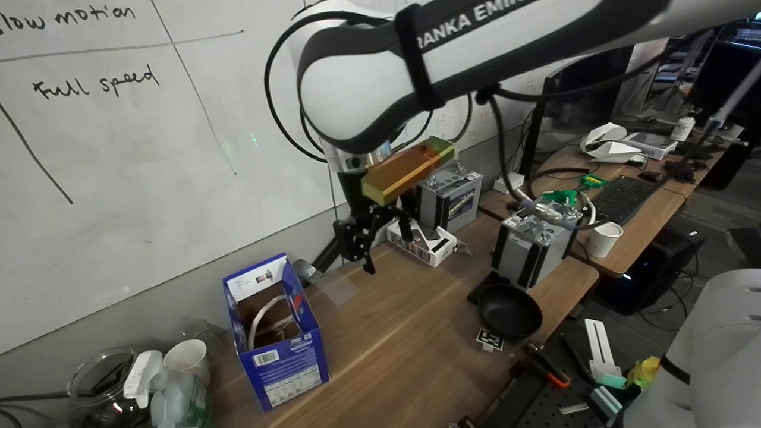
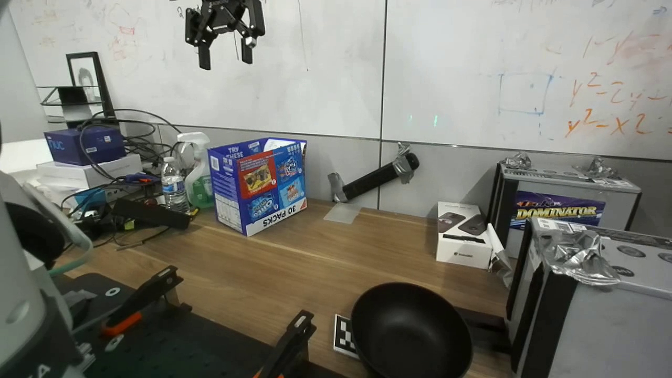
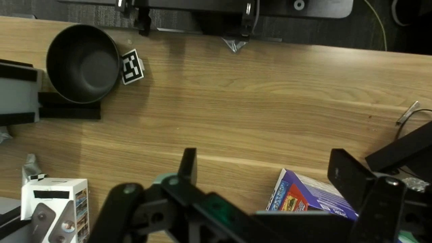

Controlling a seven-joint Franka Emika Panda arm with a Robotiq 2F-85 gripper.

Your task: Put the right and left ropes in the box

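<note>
The blue box (image 1: 291, 365) stands upright on the table by the wall, its top open, in both exterior views (image 2: 228, 191). White rope (image 1: 257, 322) lies in loops inside it; I cannot tell whether this is one rope or both. No rope shows outside the box. The box's inside is hidden in the other views. In the wrist view only part of the box (image 3: 315, 190) shows, behind the jaws. My gripper (image 1: 387, 252) hangs in the air above the table, higher than the box. Its fingers are wide apart with nothing between them, also in an exterior view (image 2: 226, 60) and the wrist view (image 3: 263, 155).
A black pan (image 2: 412, 331) is near the table's front edge. A white phone box (image 2: 464, 236) and grey weighted cases (image 2: 593, 315) stand on one side. A spray bottle (image 2: 199, 178), a water bottle (image 2: 174, 186) and black cables are beside the blue box. A taped black bar (image 2: 373, 179) leans on the wall.
</note>
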